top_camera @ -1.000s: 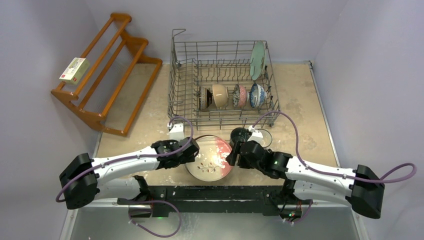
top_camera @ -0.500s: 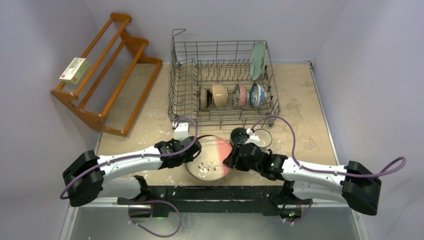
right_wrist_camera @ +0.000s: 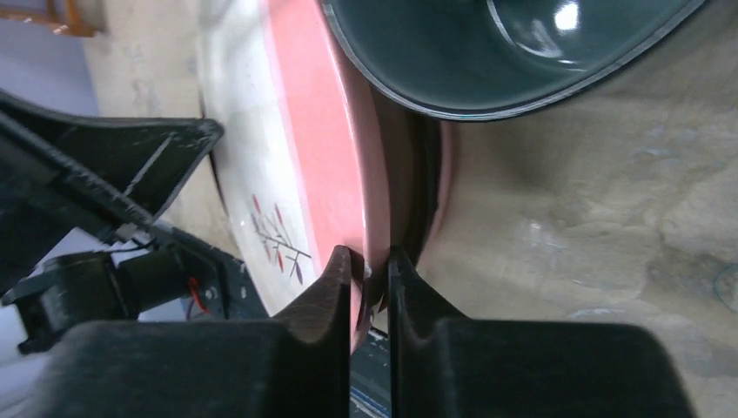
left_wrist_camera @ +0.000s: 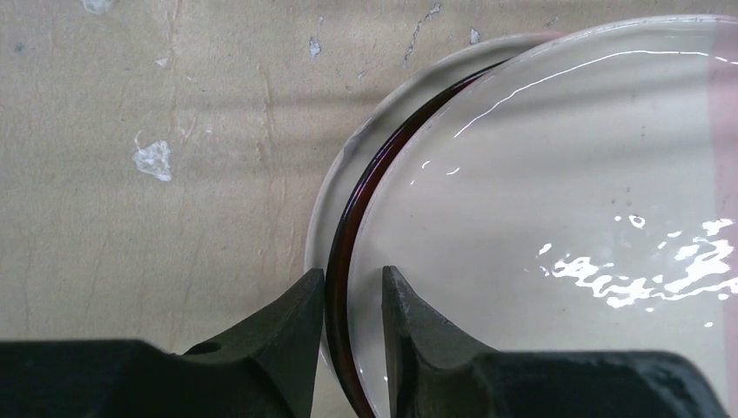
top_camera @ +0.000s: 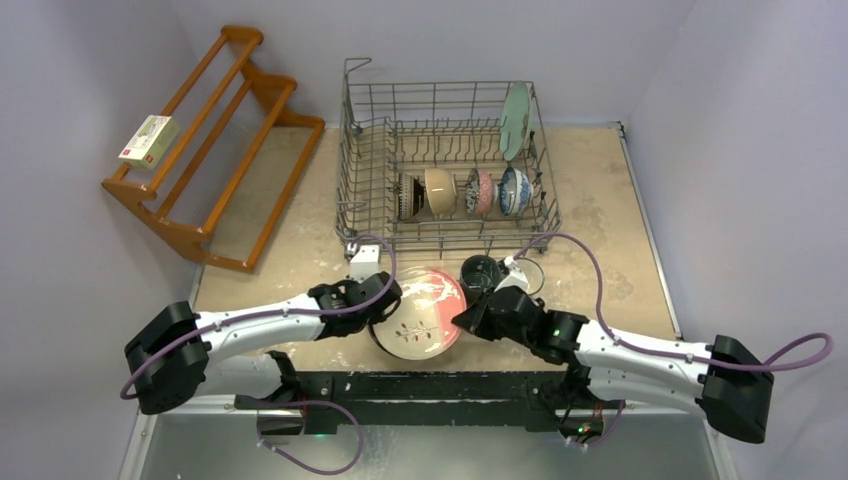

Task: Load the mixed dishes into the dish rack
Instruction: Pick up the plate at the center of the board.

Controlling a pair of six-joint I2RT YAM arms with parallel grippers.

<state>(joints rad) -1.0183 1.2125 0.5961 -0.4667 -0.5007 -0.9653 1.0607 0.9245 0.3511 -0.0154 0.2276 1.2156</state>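
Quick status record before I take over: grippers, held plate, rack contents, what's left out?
left gripper: part open around pink-and-white plate, left rim
right gripper: shut on its right rim
underneath: second plate, pale rim showing
dish rack: mint green plate, four bowls on edge
outside rack: dark teal mug beside the held plate

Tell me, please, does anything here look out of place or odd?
Only one thing: both grippers are at the same pink-and-white plate, the left gripper part open around its left rim, the right gripper shut on its right rim, beside the dark teal mug. The bowls in the dish rack stand neatly.
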